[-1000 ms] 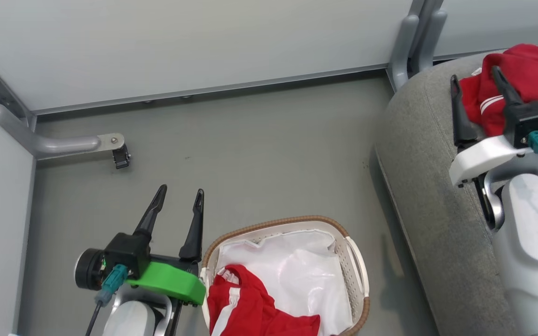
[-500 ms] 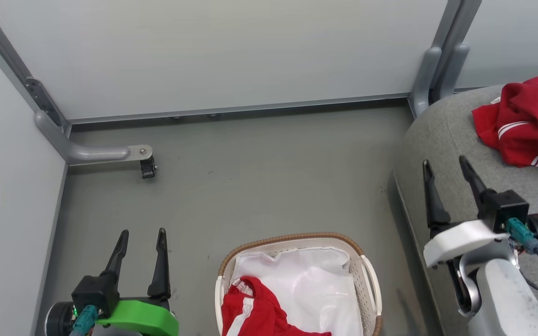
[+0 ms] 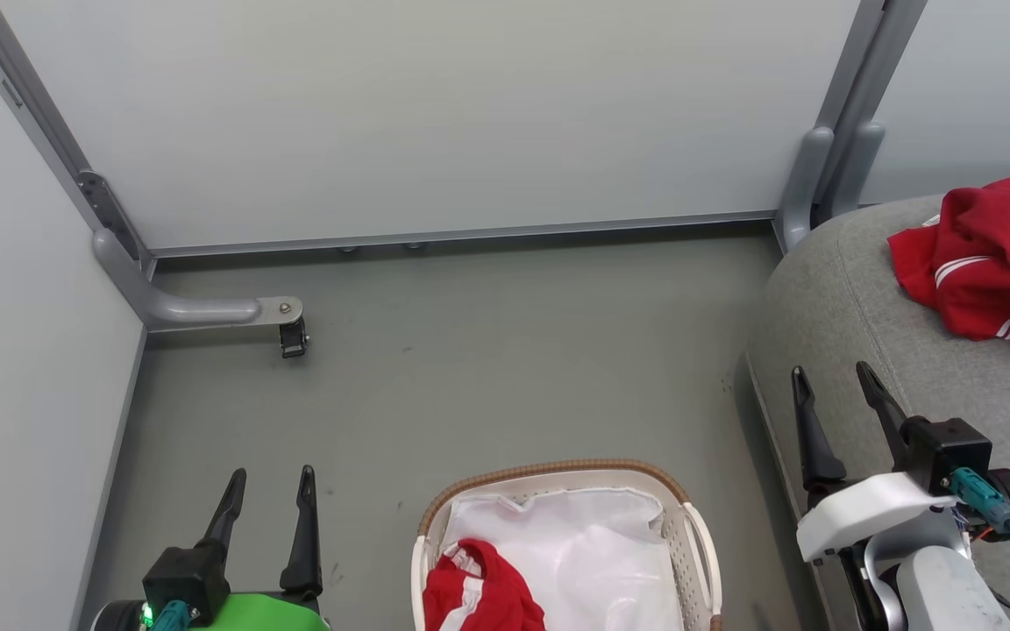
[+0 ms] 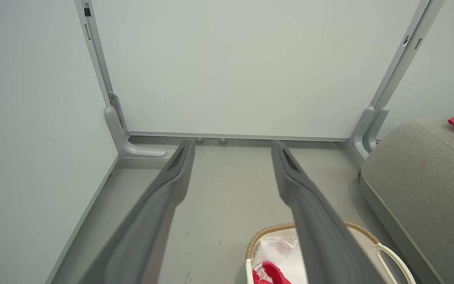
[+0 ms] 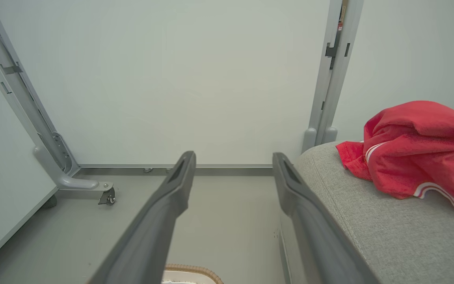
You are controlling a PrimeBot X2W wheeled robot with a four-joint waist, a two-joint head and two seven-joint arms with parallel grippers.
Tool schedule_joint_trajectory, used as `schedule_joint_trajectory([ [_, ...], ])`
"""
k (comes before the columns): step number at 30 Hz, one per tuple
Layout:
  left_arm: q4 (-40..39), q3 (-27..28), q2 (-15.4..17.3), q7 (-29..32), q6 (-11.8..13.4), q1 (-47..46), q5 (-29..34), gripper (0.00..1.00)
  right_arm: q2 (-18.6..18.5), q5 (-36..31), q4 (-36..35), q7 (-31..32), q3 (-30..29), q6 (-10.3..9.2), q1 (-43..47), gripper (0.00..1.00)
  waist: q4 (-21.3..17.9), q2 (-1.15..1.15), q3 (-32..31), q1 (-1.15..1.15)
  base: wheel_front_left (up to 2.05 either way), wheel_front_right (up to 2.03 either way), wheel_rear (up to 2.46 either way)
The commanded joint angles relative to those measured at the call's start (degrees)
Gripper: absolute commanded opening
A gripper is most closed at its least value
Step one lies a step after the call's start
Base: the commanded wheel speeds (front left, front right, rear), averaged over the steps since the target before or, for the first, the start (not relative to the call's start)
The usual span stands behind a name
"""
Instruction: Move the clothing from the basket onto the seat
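Red clothing [image 3: 987, 254] on seat [image 3: 829, 289]; your right gripper [image 3: 829, 370] wide, empty, now pulled clear of it; left gripper [image 3: 273, 473] wide, empty.

Bright, even light, faint soft shadow on the floor [image 3: 514, 368] beside the seat [image 3: 829, 298], wrist-view edges bowed

You have red clothing [image 3: 987, 263], white-striped, on the grey seat [image 3: 847, 307]; beside the seat, a white basket [image 3: 558, 468] with brown rim.

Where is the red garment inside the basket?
Head view, bottom centre: the red garment lies at the left of the basket, on its white liner.
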Motion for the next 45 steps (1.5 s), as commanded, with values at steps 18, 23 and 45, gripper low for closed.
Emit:
schedule_joint_trajectory([
  [18,-0.1,-0.7,0.0,0.0,0.1,-0.2,-0.9,1.00,-0.2,0.9,0.2,-0.3,1.3,-0.08,1.3,1.00,-0.3,0.55,-0.4,0.00,0.00,0.00,0.00],
  [23,-0.2,-0.6,0.0,0.0,0.2,-0.3,-0.9,1.00,-0.2,1.0,0.2,-0.3,1.3,-0.08,1.2,1.00,-0.5,0.55,-0.2,0.00,0.00,0.00,0.00],
  [45,18.7,-20.4,0.4,0.0,-0.9,-19.3,5.5,1.00,-0.2,-2.0,-3.5,-0.3,-1.0,-0.08,-6.1,1.00,-2.2,0.55,13.9,0.00,0.00,0.00,0.00],
])
